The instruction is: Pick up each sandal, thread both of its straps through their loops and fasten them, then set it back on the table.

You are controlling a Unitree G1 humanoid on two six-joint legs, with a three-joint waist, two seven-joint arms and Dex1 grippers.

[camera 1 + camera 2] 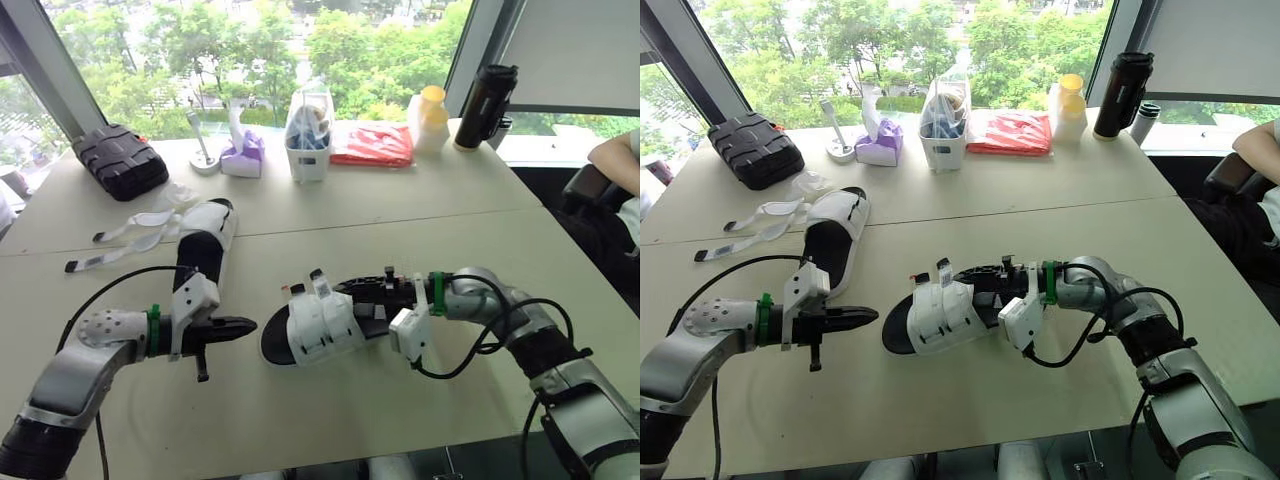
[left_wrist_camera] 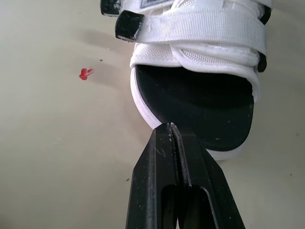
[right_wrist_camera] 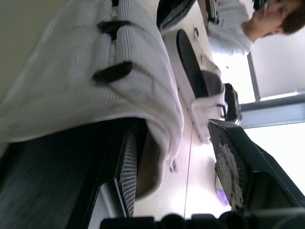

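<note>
The sandal (image 1: 320,325) is lying near the middle of the table (image 1: 400,410), between the two arms. Its black footbed is showing at toe and heel above a white sole, and two broad, ribbed white straps with black tabs are arching over its front half. The left gripper (image 1: 248,325) is pointing at the toe with fingers pressed tight together, while the right gripper (image 3: 172,133) is reaching over the heel end, fingers partly open.

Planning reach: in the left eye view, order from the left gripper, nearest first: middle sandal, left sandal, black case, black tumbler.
1. middle sandal, just ahead of the left gripper
2. left sandal, beside the wrist
3. black case, far left
4. black tumbler, far right
</note>
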